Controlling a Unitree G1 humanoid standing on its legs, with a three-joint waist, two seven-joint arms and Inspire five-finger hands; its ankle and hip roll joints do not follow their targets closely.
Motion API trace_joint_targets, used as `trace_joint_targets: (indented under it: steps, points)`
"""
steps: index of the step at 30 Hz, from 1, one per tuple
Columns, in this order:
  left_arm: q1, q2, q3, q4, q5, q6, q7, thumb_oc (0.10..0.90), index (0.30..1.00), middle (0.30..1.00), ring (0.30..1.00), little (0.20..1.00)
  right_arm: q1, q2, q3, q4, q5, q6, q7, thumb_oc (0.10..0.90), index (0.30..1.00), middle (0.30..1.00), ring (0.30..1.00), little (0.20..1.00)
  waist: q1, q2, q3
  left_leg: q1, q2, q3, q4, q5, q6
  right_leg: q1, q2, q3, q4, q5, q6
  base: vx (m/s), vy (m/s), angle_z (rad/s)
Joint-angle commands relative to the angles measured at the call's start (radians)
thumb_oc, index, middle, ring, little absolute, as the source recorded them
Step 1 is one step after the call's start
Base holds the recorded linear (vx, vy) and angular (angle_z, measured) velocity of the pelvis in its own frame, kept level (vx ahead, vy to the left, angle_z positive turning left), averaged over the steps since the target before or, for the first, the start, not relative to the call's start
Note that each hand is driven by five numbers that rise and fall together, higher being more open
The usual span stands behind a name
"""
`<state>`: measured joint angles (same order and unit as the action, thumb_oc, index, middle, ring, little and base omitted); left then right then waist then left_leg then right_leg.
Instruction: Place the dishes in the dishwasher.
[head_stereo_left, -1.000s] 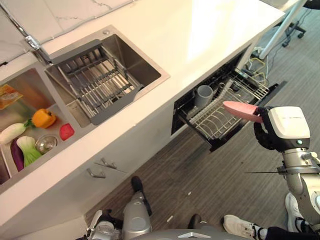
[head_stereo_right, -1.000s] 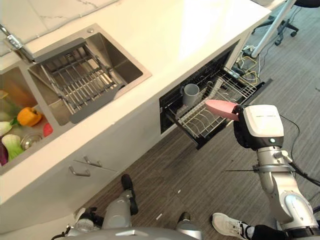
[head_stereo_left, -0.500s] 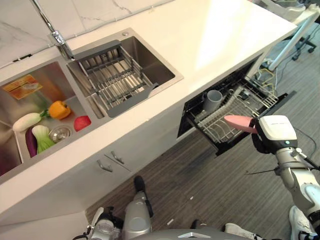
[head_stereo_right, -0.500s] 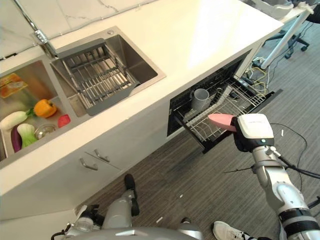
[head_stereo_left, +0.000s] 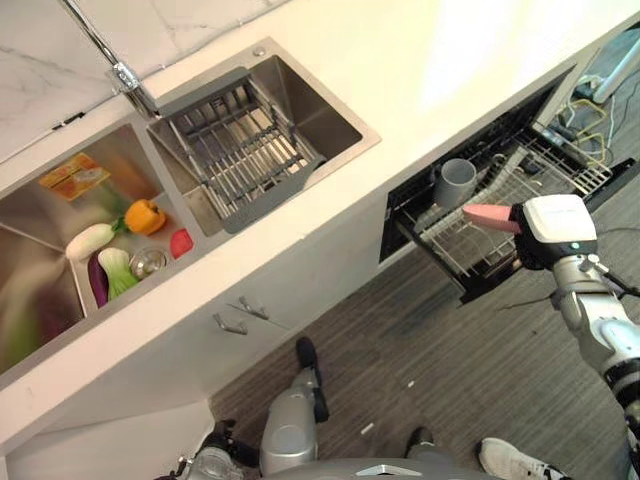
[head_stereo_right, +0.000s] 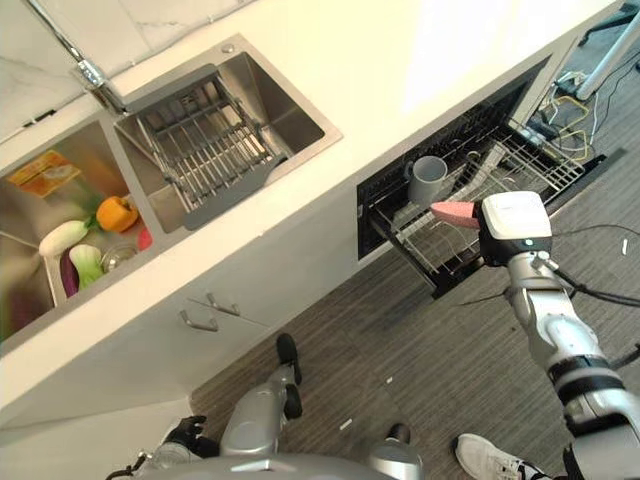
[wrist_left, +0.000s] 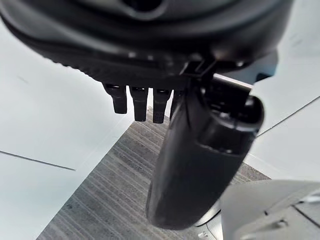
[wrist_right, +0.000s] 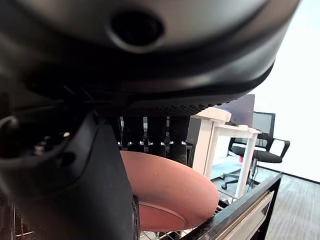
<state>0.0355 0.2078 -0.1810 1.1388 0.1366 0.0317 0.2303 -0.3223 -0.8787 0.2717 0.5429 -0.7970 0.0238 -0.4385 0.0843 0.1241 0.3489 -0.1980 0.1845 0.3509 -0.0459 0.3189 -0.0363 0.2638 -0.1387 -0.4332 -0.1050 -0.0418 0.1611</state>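
One flat pink plate pinched in my right hand.
Beyond my fingertips: pulled-out wire dishwasher rack, grey cup standing in it.

The right hand is mostly hidden under the white box on its wrist, so its fingers can't be seen from above. The pink plate sticks out from the hand, and the part inside the hand is hidden. The far part of the dishwasher rack goes under the counter and can't be seen. The sink is cut off at the left edge. The orange packet in the sink is too small to tell what it is.
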Motion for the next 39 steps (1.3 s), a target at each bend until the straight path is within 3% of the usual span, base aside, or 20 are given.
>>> trace_joint_targets:
  steps: [1, 3, 4, 5, 14, 18, 20, 22, 23, 24, 25, 29, 31, 33, 38, 39]
  points:
    - [-0.056, 0.013, -0.039, 0.058, -0.011, 0.001, 0.026, 0.8, 0.9, 0.9, 0.9, 0.9, -0.115, -0.098, -0.041, -0.03, 0.062, 0.03, -0.051, 0.4, 0.3, 0.3, 0.3, 0.3, -0.005, 0.015, 0.009, 0.012, 0.053, 0.052, 0.064, -0.062, -0.125, -0.037, 0.054, 0.055, 0.018, -0.112, -0.069, 0.0, 0.0, 0.0]
    - [-0.062, 0.014, -0.046, 0.055, -0.013, -0.001, 0.025, 0.8, 0.9, 0.9, 0.9, 0.9, -0.141, -0.098, -0.014, -0.006, 0.076, 0.024, -0.032, 0.4, 0.3, 0.3, 0.3, 0.3, -0.003, 0.02, 0.014, 0.005, 0.052, 0.051, 0.064, -0.061, -0.126, -0.047, 0.055, 0.054, 0.018, -0.11, -0.069, 0.0, 0.0, 0.0]
    - [-0.065, 0.015, -0.046, 0.056, -0.013, -0.002, 0.025, 0.8, 0.9, 0.9, 0.9, 0.9, -0.15, -0.1, -0.009, -0.002, 0.08, 0.024, -0.029, 0.516, 0.474, 0.474, 0.474, 0.474, -0.004, 0.02, 0.014, 0.002, 0.052, 0.051, 0.064, -0.061, -0.126, -0.051, 0.054, 0.055, 0.018, -0.11, -0.068, 0.0, 0.0, 0.0]
    - [-0.065, 0.015, -0.046, 0.057, -0.012, -0.002, 0.024, 0.8, 0.9, 0.9, 0.9, 0.9, -0.156, -0.099, -0.007, -0.003, 0.086, 0.023, -0.028, 0.8, 0.9, 0.9, 0.9, 0.9, -0.004, 0.019, 0.014, 0.0, 0.052, 0.051, 0.063, -0.061, -0.126, -0.054, 0.053, 0.055, 0.018, -0.11, -0.067, 0.0, 0.0, 0.0]
    - [-0.083, 0.019, -0.059, 0.05, 0.009, 0.001, 0.024, 0.8, 0.9, 0.9, 0.9, 0.9, -0.164, -0.092, -0.042, -0.051, 0.152, 0.008, -0.028, 0.8, 0.9, 0.9, 0.9, 0.9, -0.011, 0.006, 0.02, -0.015, 0.049, 0.059, 0.068, -0.074, -0.12, -0.079, 0.043, 0.072, 0.018, -0.099, -0.06, 0.0, 0.0, 0.0]
    - [-0.092, 0.022, -0.043, 0.053, 0.006, 0.007, 0.024, 0.8, 0.9, 0.9, 0.9, 0.9, -0.125, -0.064, -0.133, -0.122, 0.294, -0.026, -0.027, 0.8, 0.9, 0.9, 0.9, 0.9, -0.018, -0.008, 0.019, -0.019, 0.051, 0.064, 0.077, -0.084, -0.117, -0.085, 0.036, 0.078, 0.018, -0.094, -0.057, 0.0, 0.011, -0.03]
    - [-0.097, 0.022, -0.029, 0.052, 0.017, 0.016, 0.023, 0.8, 0.9, 0.9, 0.9, 0.9, -0.073, -0.047, -0.229, -0.213, 0.376, -0.047, -0.023, 0.8, 0.9, 0.9, 0.9, 0.9, -0.028, -0.02, 0.018, -0.017, 0.053, 0.07, 0.083, -0.091, -0.113, -0.085, 0.033, 0.085, 0.018, -0.092, -0.056, 0.0, 0.021, -0.06]
    - [-0.097, 0.023, -0.032, 0.052, 0.017, 0.016, 0.023, 0.8, 0.9, 0.9, 0.9, 0.9, -0.066, -0.047, -0.235, -0.217, 0.376, -0.046, -0.021, 0.8, 0.9, 0.9, 0.9, 0.9, -0.025, -0.02, 0.017, -0.017, 0.053, 0.07, 0.083, -0.091, -0.113, -0.085, 0.033, 0.085, 0.018, -0.092, -0.056, 0.0, 0.008, -0.04]
    - [-0.102, 0.02, -0.031, 0.052, 0.022, 0.022, 0.024, 0.8, 0.9, 0.9, 0.9, 0.9, -0.041, -0.011, -0.288, -0.248, 0.48, -0.055, -0.016, 0.8, 0.9, 0.9, 0.9, 0.9, -0.029, -0.025, 0.017, -0.017, 0.054, 0.072, 0.085, -0.093, -0.112, -0.085, 0.031, 0.087, 0.018, -0.091, -0.056, -0.01, 0.024, -0.07]
    - [-0.108, 0.009, -0.015, 0.039, 0.026, 0.031, 0.041, 0.8, 0.9, 0.9, 0.9, 0.9, 0.033, 0.129, -0.438, -0.335, 0.765, -0.138, -0.084, 0.8, 0.9, 0.9, 0.9, 0.9, -0.043, -0.037, 0.016, -0.015, 0.052, 0.078, 0.085, -0.101, -0.107, -0.086, 0.026, 0.093, 0.018, -0.088, -0.055, -0.01, 0.025, -0.09]
    - [-0.107, 0.011, -0.017, 0.038, 0.026, 0.031, 0.041, 0.8, 0.9, 0.9, 0.9, 0.9, 0.04, 0.131, -0.443, -0.34, 0.765, -0.136, -0.083, 0.8, 0.9, 0.9, 0.9, 0.9, -0.041, -0.039, 0.015, -0.015, 0.052, 0.078, 0.085, -0.101, -0.107, -0.086, 0.026, 0.093, 0.018, -0.088, -0.054, -0.01, 0.023, -0.08]
    - [-0.115, 0.009, 0.02, 0.002, 0.042, 0.051, 0.06, 0.8, 0.9, 0.9, 0.9, 0.9, 0.224, 0.286, -0.59, -0.46, 0.925, -0.196, -0.093, 0.8, 0.9, 0.9, 0.9, 0.9, -0.065, -0.051, 0.015, -0.01, 0.052, 0.084, 0.082, -0.103, -0.105, -0.086, 0.024, 0.1, 0.018, -0.089, -0.055, 0.0, 0.006, -0.08]
    - [-0.114, 0.003, 0.03, -0.006, 0.038, 0.059, 0.066, 0.8, 0.9, 0.9, 0.9, 0.9, 0.267, 0.349, -0.605, -0.46, 0.984, -0.211, -0.114, 0.8, 0.9, 0.9, 0.9, 0.9, -0.073, -0.052, 0.013, -0.006, 0.051, 0.087, 0.081, -0.102, -0.105, -0.084, 0.024, 0.103, 0.018, -0.09, -0.056, 0.0, 0.008, -0.03]
    - [-0.113, 0.0, 0.028, -0.021, 0.035, 0.066, 0.073, 0.8, 0.9, 0.9, 0.9, 0.9, 0.286, 0.416, -0.614, -0.411, 1.195, -0.27, -0.098, 0.8, 0.9, 0.9, 0.9, 0.9, -0.082, -0.05, 0.015, -0.002, 0.052, 0.091, 0.083, -0.101, -0.108, -0.083, 0.023, 0.108, 0.018, -0.092, -0.058, 0.0, 0.011, -0.1]
    - [-0.101, -0.01, 0.031, -0.022, 0.016, 0.079, 0.062, 0.8, 0.9, 0.9, 0.9, 0.9, 0.308, 0.492, -0.592, -0.345, 1.382, -0.3, -0.087, 0.8, 0.9, 0.9, 0.9, 0.9, -0.091, -0.04, 0.009, 0.016, 0.058, 0.097, 0.083, -0.099, -0.114, -0.071, 0.02, 0.115, 0.018, -0.095, -0.061, 0.01, 0.004, -0.12]
    - [-0.104, -0.011, 0.026, -0.019, 0.011, 0.08, 0.062, 0.8, 0.9, 0.9, 0.9, 0.9, 0.287, 0.504, -0.585, -0.295, 1.463, -0.326, -0.079, 0.558, 0.538, 0.538, 0.538, 0.538, -0.091, -0.039, 0.008, 0.019, 0.058, 0.097, 0.083, -0.1, -0.115, -0.068, 0.02, 0.115, 0.018, -0.096, -0.062, 0.01, -0.011, -0.13]
